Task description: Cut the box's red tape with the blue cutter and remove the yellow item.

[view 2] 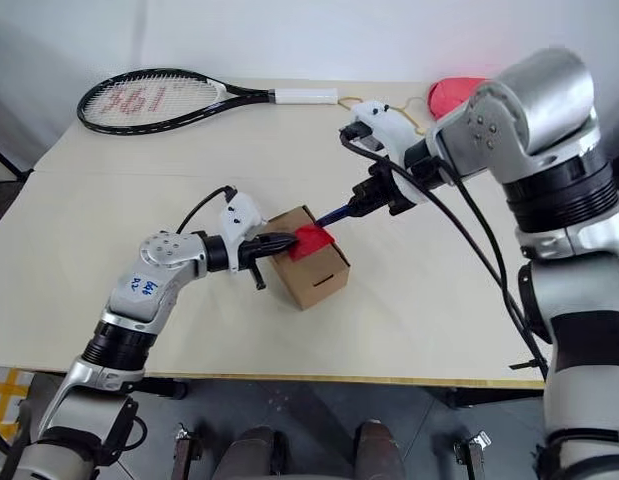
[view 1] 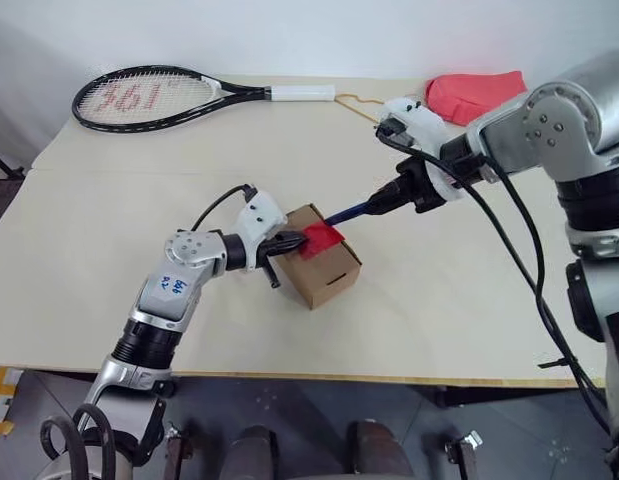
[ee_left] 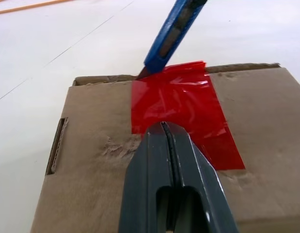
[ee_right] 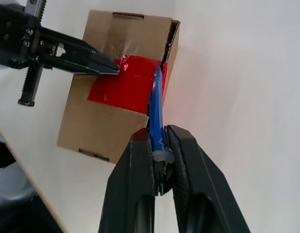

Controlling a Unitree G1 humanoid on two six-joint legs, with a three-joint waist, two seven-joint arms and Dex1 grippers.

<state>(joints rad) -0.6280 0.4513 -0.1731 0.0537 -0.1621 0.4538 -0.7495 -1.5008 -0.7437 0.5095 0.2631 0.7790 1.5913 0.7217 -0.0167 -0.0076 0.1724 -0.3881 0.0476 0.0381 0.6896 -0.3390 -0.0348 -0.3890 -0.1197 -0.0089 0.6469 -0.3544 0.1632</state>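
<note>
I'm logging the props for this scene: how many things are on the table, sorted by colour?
Red: 2, the red tape and a red pouch
Blue: 1, the blue cutter
Brown: 1, the box
Black and white: 1, a racket
Yellowish: 1, a wire hanger
Total: 6

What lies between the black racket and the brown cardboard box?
Bare table; in the left eye view nothing lies between the black racket and the brown cardboard box.
</note>
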